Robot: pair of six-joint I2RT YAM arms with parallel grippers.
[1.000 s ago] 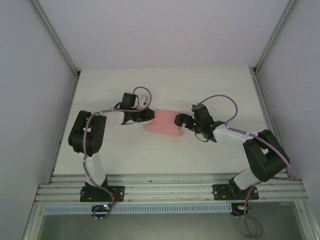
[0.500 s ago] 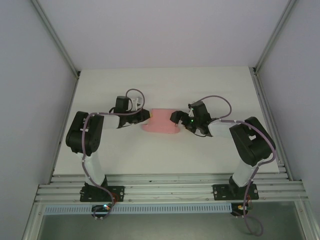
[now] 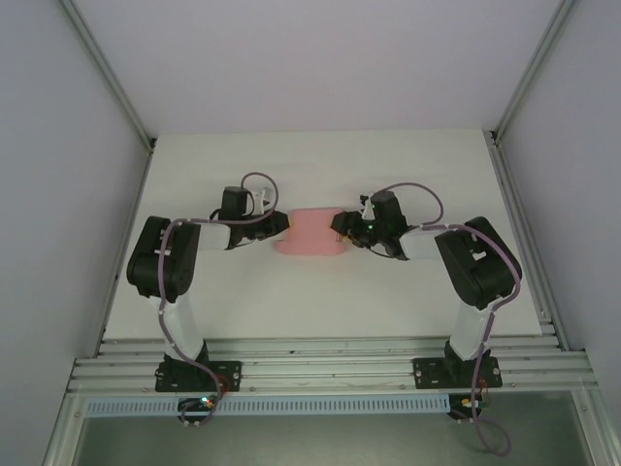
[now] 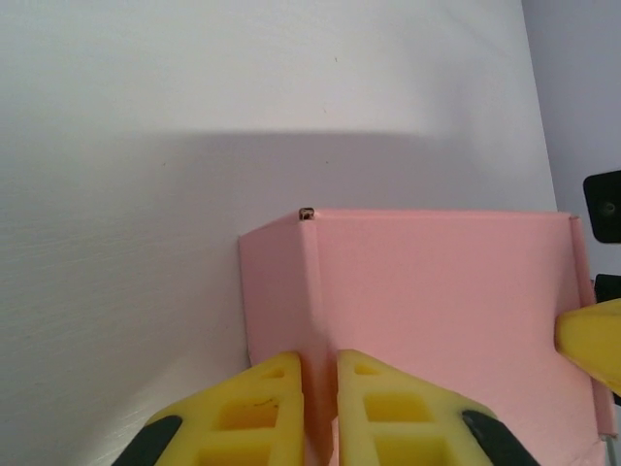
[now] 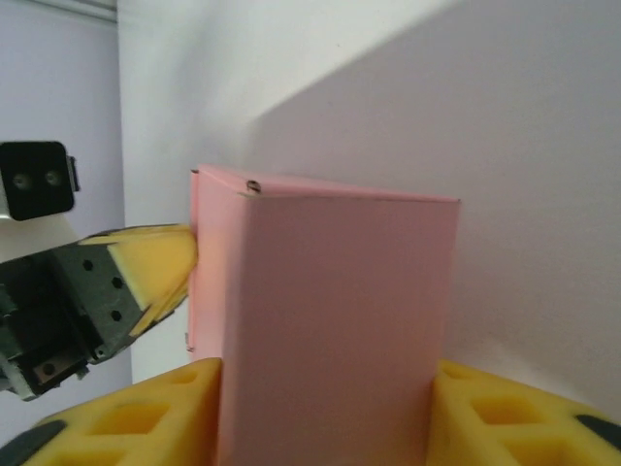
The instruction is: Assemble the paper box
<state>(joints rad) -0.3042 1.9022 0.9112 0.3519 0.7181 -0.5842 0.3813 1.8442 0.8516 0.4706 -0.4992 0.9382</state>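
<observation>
Pinching one wall of paper box [image 3: 310, 234] at middle of table [image 3: 243, 291] with left gripper [image 4: 318, 363] nearly shut, clasping its end inside half-wide right gripper [image 5: 325, 371]; could crush thin card by squeezing harder, or tear it by pulling apart

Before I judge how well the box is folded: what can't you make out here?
Top view: the box is too small to show its folds; the left gripper and right gripper cover its ends.
Left wrist view: the bottom edge and the left gripper cut off its lower part.
Right wrist view: the right gripper and the frame edge hide its base; its far side faces away.
</observation>
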